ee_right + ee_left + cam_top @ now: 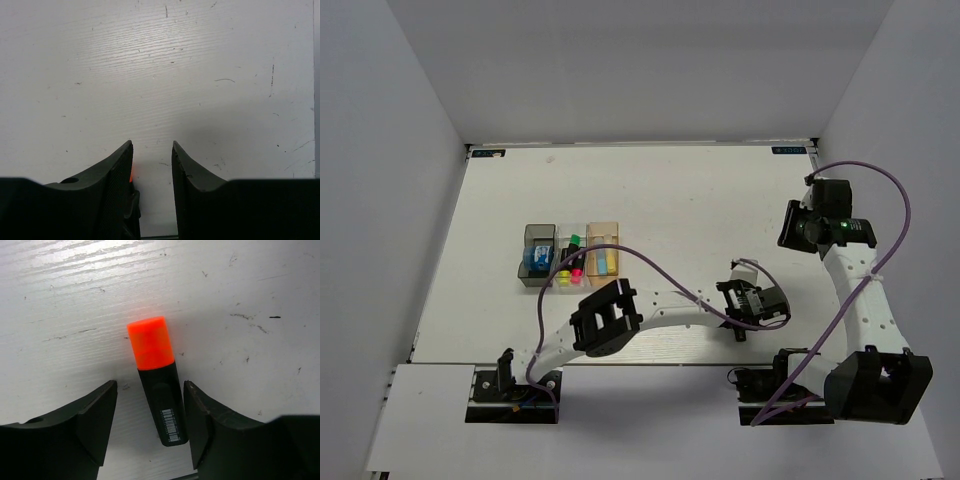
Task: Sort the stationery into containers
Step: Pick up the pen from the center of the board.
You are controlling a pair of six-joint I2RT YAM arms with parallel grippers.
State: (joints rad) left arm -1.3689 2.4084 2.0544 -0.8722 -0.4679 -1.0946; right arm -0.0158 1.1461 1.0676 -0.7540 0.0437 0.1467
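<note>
**Orange-capped highlighter lying between spread left fingers**

Plastic, light and stiff by the look of it, the orange-capped highlighter (159, 390) is probably going to slip or roll if pinched on its smooth cap. The flat-sided black barrel, up by the barcode label (170, 424), is offering the surer hold. It is lying flat on the white table (250, 290), well to the right of the clear tray (571, 287) and nearer the arm bases.

The left gripper (150, 386) is straddling the barrel with its jaws spread. One finger is sitting just beside the barrel and the other is standing off with bare table between, so nothing is being gripped. The right gripper (152, 145) is hanging farther right of the clear tray, its jaws parted on nothing.

Only the left wrist view is showing the whole highlighter; from above, the left arm's wrist is hiding it. Only the top view is showing the clear tray, which is holding pens (571, 262) with green, yellow and pink ends, so it is seeming the fitting home. The right wrist view is showing little more than bare table.
</note>
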